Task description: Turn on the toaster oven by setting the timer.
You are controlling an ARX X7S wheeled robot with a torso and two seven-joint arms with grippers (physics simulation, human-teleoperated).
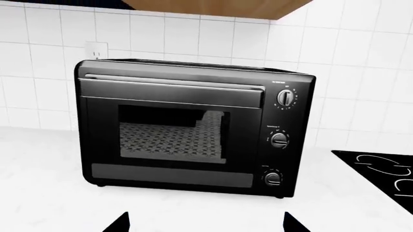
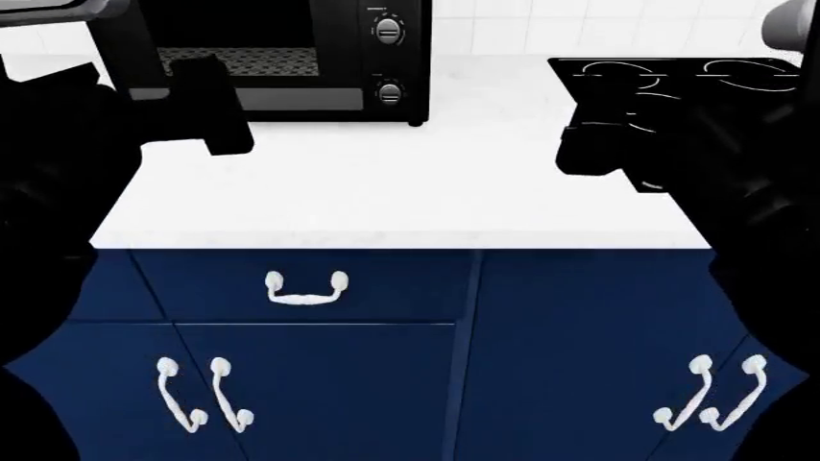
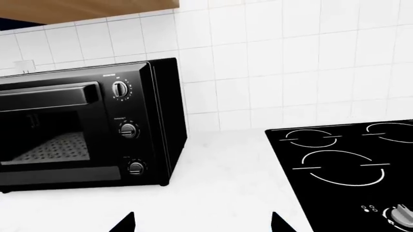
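On white counter | toaster oven (image 1: 187, 128): black, door closed | three knobs

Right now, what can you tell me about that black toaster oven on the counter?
The toaster oven is a glossy black box standing upright on the white countertop against the tiled wall. Its glass-windowed door is shut, with a bar handle across the top and a wire rack visible inside. Three round silver-faced knobs run down its side panel. Neither gripper touches it.
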